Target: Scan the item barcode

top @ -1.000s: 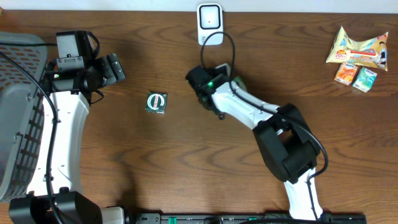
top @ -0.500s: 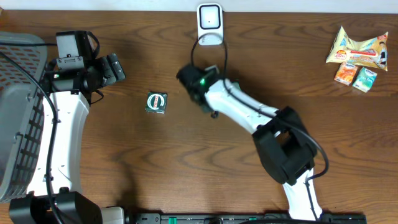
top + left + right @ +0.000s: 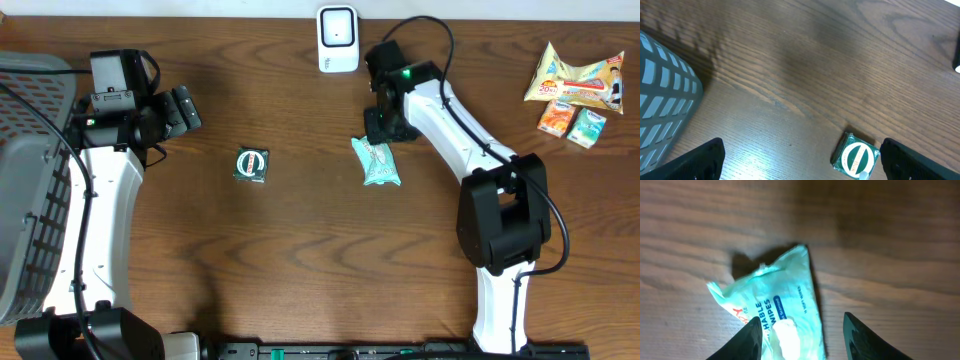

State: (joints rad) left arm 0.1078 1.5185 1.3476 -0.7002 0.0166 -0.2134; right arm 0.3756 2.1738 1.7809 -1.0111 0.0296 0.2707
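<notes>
A pale green wipes pack [image 3: 378,163] lies flat on the table below the white barcode scanner [image 3: 338,38]. My right gripper [image 3: 383,125] hovers just above the pack's upper end, open. In the right wrist view the pack [image 3: 775,305] lies beneath and between the fingers [image 3: 747,340], touching neither that I can see. A small dark green square packet [image 3: 251,165] rests left of centre. My left gripper [image 3: 185,108] is open, up and left of that packet. In the left wrist view the packet [image 3: 856,159] sits close to the right finger [image 3: 912,162].
A grey mesh basket [image 3: 25,180] stands at the left edge, its wall [image 3: 665,105] also visible in the left wrist view. Snack packets and small cartons [image 3: 575,85] lie at the back right corner. A black cable loops around my right arm.
My right arm has swung from left of the scanner to its right. Its jaws have opened, and the wipes pack now lies loose on the table. The left arm has not moved.
</notes>
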